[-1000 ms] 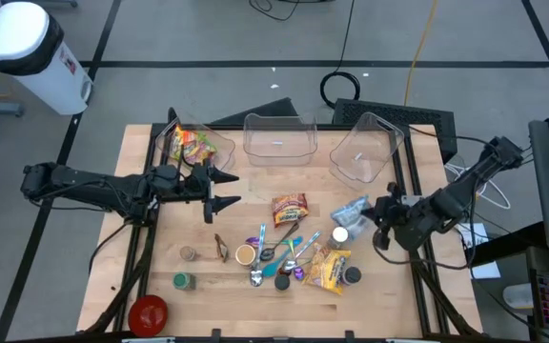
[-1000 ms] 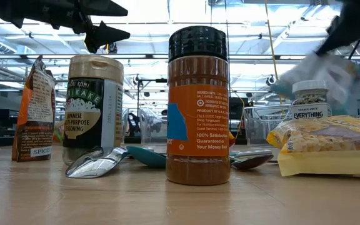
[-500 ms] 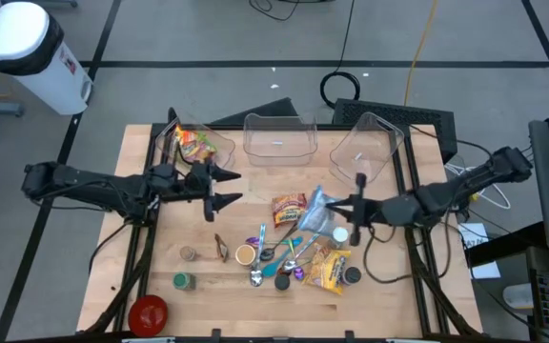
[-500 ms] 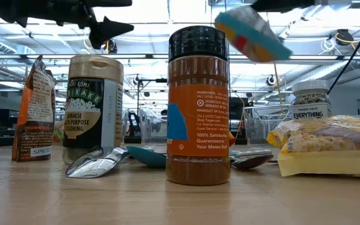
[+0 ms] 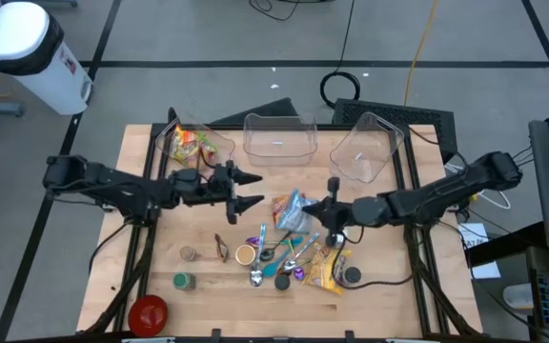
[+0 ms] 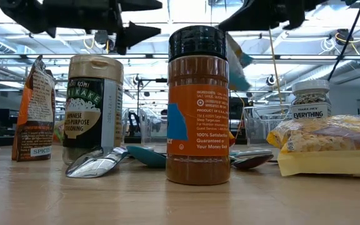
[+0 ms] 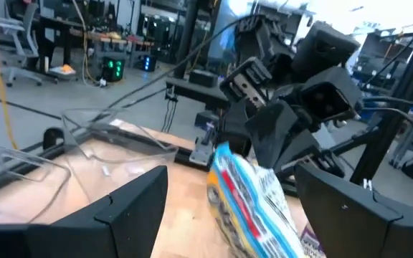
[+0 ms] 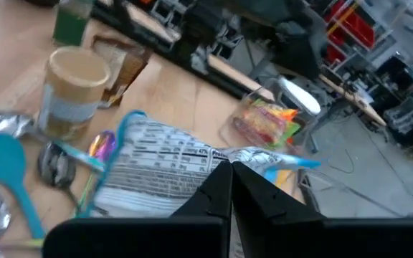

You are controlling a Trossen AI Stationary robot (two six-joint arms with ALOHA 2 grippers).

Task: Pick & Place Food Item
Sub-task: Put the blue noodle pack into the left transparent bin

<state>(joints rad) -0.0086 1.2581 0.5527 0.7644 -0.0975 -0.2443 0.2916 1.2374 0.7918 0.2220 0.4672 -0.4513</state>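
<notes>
Right tool [image 5: 324, 211], clenched on a blue-edged snack bag [image 5: 294, 211] held clear above the bench [image 5: 160, 267]; spoons [image 5: 276, 255] and an orange spice jar [image 6: 198, 106] lie below it. Left tool [image 5: 254, 189], released with fingers spread, hovers just beside the bag and faces it. Beyond the left tool, a clear bin [image 5: 191, 145] holding a colourful packet stands at the bench's far edge.
</notes>
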